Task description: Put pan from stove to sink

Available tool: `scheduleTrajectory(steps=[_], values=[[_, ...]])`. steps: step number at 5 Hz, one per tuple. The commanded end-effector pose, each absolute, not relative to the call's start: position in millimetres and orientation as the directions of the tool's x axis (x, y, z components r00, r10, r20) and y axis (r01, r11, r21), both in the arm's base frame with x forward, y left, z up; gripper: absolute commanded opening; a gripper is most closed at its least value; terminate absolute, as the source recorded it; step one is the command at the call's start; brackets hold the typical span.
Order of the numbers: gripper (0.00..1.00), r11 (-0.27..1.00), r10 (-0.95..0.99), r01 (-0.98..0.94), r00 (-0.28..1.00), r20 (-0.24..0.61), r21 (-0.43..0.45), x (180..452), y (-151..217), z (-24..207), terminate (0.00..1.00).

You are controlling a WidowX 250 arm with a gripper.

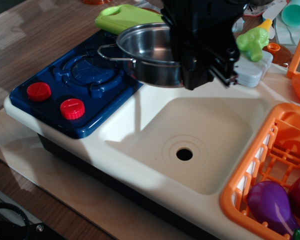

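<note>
Pan held above the sink's far-left edge

The gripper clamps the steel pan, clear of the blue stove, over the cream sink.

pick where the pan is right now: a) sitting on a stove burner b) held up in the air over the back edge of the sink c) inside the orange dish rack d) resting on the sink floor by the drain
b: the pan hangs off the gripper, clear of the stove, above the far rim of the sink, whose floor by the drain is bare.
</note>
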State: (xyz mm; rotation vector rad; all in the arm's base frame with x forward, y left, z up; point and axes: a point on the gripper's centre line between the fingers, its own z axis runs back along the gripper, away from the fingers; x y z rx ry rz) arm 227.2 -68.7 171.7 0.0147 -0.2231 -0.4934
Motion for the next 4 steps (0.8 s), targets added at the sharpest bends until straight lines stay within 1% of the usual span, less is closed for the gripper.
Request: scheduleTrajectory(steps=[1, 2, 3, 4], values=[[0.0, 0.9, -0.434, 0.431, 0.869, 0.237, 0.066, 233.3, -82.1, 189.4, 0.0], [1.0, 0.9, -0.434, 0.431, 0.869, 0.237, 0.066, 233.3, -82.1, 189.4, 0.0], [1.0, 0.9, -0.434, 0.431, 0.869, 0.237, 0.066, 233.3, -82.1, 189.4, 0.0], [1.0, 0.9, -0.434, 0.431, 0.869, 0.237, 0.066, 233.3, -82.1, 189.4, 1.0]])
